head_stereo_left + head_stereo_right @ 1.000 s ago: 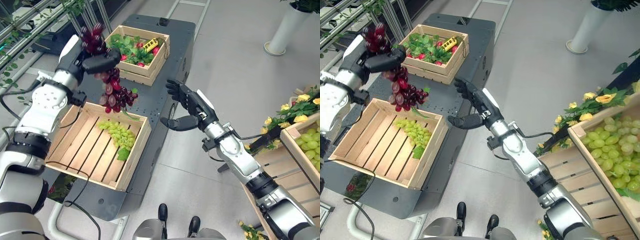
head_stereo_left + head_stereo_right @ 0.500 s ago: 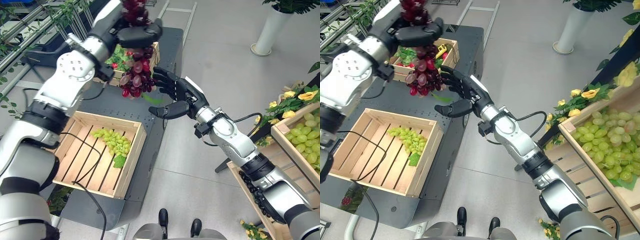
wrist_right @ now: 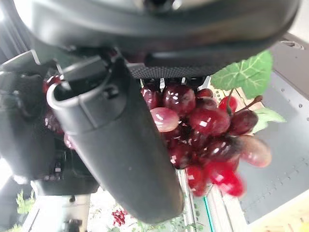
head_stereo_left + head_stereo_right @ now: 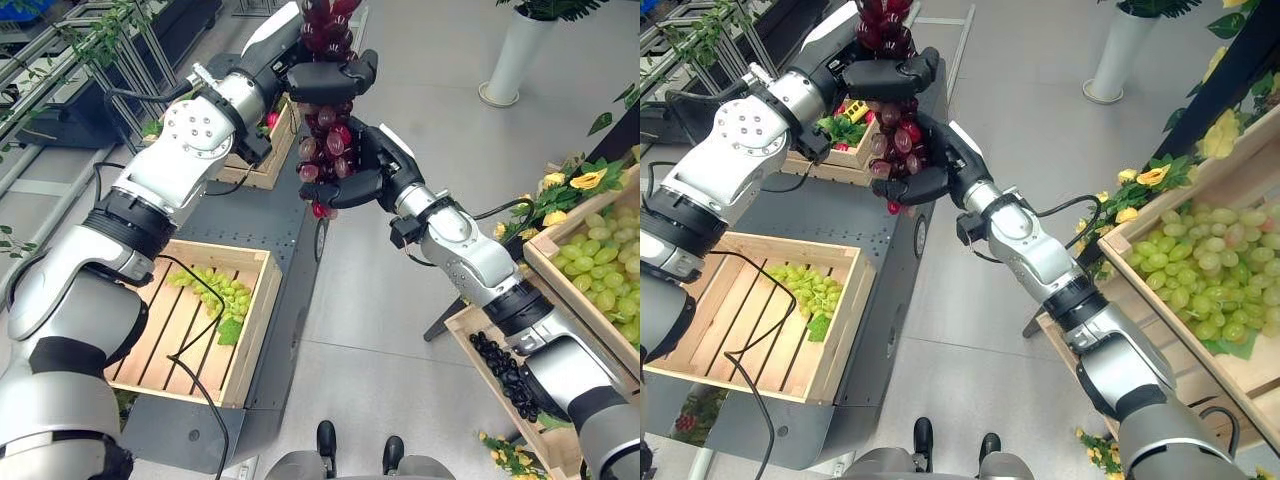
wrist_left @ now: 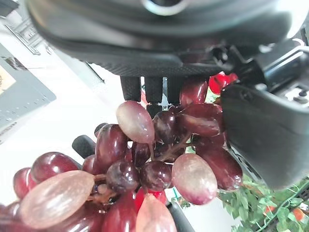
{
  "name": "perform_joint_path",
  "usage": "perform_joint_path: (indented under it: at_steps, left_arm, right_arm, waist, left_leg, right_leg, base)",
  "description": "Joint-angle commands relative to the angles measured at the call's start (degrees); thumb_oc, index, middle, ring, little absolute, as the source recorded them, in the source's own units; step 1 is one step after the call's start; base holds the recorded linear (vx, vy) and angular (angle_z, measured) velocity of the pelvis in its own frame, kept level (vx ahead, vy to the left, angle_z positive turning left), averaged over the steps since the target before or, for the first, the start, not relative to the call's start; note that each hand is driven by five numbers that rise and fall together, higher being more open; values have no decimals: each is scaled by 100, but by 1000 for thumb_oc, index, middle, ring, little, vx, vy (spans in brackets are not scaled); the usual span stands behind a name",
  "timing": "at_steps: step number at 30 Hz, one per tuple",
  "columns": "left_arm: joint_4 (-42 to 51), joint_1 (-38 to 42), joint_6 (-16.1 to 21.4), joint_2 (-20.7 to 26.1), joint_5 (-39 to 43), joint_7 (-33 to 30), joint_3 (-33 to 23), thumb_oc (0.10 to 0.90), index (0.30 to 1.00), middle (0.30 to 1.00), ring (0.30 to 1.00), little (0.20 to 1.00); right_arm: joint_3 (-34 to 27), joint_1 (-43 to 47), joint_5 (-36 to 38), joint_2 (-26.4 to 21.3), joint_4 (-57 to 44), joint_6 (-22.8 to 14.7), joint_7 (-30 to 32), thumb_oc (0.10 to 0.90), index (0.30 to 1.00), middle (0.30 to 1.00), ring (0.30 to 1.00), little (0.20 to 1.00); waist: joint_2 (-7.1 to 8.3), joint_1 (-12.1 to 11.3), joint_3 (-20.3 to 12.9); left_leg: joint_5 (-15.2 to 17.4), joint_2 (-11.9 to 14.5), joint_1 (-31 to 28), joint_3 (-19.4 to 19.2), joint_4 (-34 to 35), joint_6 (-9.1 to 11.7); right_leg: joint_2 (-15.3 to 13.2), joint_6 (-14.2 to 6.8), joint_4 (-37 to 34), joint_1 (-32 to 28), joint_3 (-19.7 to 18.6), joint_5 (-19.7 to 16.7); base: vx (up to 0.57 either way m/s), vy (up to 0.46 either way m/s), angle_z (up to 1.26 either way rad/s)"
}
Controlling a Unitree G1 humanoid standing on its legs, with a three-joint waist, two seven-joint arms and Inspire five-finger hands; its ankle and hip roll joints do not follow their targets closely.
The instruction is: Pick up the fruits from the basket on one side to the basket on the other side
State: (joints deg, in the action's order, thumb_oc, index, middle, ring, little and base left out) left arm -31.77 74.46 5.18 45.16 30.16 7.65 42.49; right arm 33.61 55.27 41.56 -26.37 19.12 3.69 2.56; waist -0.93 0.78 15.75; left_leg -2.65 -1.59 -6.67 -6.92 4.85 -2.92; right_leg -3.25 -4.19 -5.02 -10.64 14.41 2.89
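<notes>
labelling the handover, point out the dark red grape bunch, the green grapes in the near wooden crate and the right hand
dark red grape bunch [image 4: 328,150], left eye view, lower cluster
green grapes [image 4: 222,291], left eye view, bunch middle
right hand [image 4: 352,188], left eye view, thumb

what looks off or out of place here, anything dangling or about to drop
Nothing is spilled or damaged. The red grape bunch hangs in mid-air over the floor, between the crates. The left hand grips its top and the right hand closes around its lower part.
</notes>
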Motion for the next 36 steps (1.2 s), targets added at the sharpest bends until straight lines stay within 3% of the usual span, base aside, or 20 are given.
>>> perform_joint_path:
  at_steps: [1, 15, 16, 17, 18, 19, 24, 33, 34, 35, 36]
  left_arm:
    - [-858, 874, 506, -411, 473, -90, 141, 400, 300, 300, 300, 300]
    - [-819, 795, 680, -537, 1302, -233, 5, 400, 300, 300, 300, 300]
    - [-797, 783, 709, -580, 1382, -244, -19, 400, 300, 300, 300, 300]
    - [-765, 780, 732, -633, 1472, -251, -56, 400, 300, 300, 300, 300]
    - [-750, 778, 746, -645, 1494, -261, -62, 400, 300, 300, 300, 300]
    - [-747, 775, 765, -676, 1509, -256, -89, 400, 300, 300, 300, 300]
    - [-620, 701, 834, -820, 1514, -418, -142, 400, 300, 300, 300, 300]
    - [-565, 637, 612, -841, 1366, -585, -179, 400, 300, 300, 300, 300]
    - [-621, 622, 516, -825, 1378, -642, -180, 632, 648, 648, 648, 648]
    - [-634, 618, 500, -823, 1375, -645, -183, 762, 844, 844, 844, 844]
    - [-687, 582, 447, -785, 1369, -721, -198, 800, 900, 900, 900, 900]
  right_arm:
    - [8, 545, 439, 253, 444, -823, 246, 800, 900, 900, 900, 900]
    - [90, 601, 987, 417, 649, -896, 1, 800, 900, 900, 900, 900]
    - [81, 604, 1044, 459, 674, -922, -4, 696, 745, 745, 745, 745]
    - [71, 604, 1134, 532, 715, -990, -5, 475, 413, 413, 413, 413]
    - [68, 604, 1164, 552, 723, -1017, -16, 475, 413, 413, 413, 413]
    - [54, 618, 1203, 607, 787, -1072, -59, 400, 300, 300, 300, 300]
    - [30, 604, 1400, 762, 770, -1183, 71, 400, 300, 300, 300, 300]
    - [-86, 605, 1505, 833, 897, -1463, 96, 400, 300, 300, 300, 300]
    - [-87, 592, 1521, 808, 908, -1526, 120, 400, 300, 300, 300, 300]
    - [-88, 588, 1521, 806, 909, -1539, 126, 400, 300, 300, 300, 300]
    - [-119, 555, 1516, 775, 895, -1578, 137, 400, 300, 300, 300, 300]
  waist:
    - [-173, -157, -1479]
    - [-172, -165, -1526]
    - [-172, -171, -1523]
    - [-170, -179, -1525]
    - [-170, -181, -1526]
    - [-168, -189, -1528]
    - [-162, -205, -1535]
    - [-157, -220, -1546]
    - [-154, -216, -1551]
    - [-155, -215, -1553]
    - [-159, -208, -1556]
  left_leg:
    - [711, -106, -139, -8, -20, 358]
    - [714, -93, -162, -8, -10, 347]
    - [711, -93, -164, 0, -7, 348]
    - [711, -94, -165, 13, -4, 350]
    - [711, -94, -165, 17, -3, 350]
    - [710, -98, -166, 31, 0, 350]
    - [725, -103, -184, 66, 14, 336]
    - [728, -104, -201, 84, 12, 322]
    - [734, -105, -208, 84, 15, 318]
    - [735, -105, -208, 84, 15, 317]
    - [736, -102, -211, 76, 15, 314]
  right_leg:
    - [100, 4, 2, 172, -4, 44]
    - [113, 44, 2, 143, -42, 98]
    - [112, 48, 2, 138, -37, 102]
    - [112, 53, 2, 134, -32, 109]
    - [112, 54, 2, 133, -32, 111]
    - [113, 55, 2, 129, -30, 115]
    - [117, 62, 2, 114, -35, 136]
    - [119, 68, 2, 99, -53, 140]
    - [120, 63, 2, 98, -59, 140]
    - [121, 62, 2, 98, -60, 141]
    - [119, 59, 2, 98, -65, 142]
  base:
    - [-2, -10, -4]
    - [0, 0, 0]
    - [0, 0, 0]
    - [0, 0, 0]
    - [0, 0, 0]
    - [0, 0, 0]
    - [0, 0, 0]
    - [0, 0, 0]
    - [0, 0, 0]
    - [0, 0, 0]
    - [0, 0, 0]
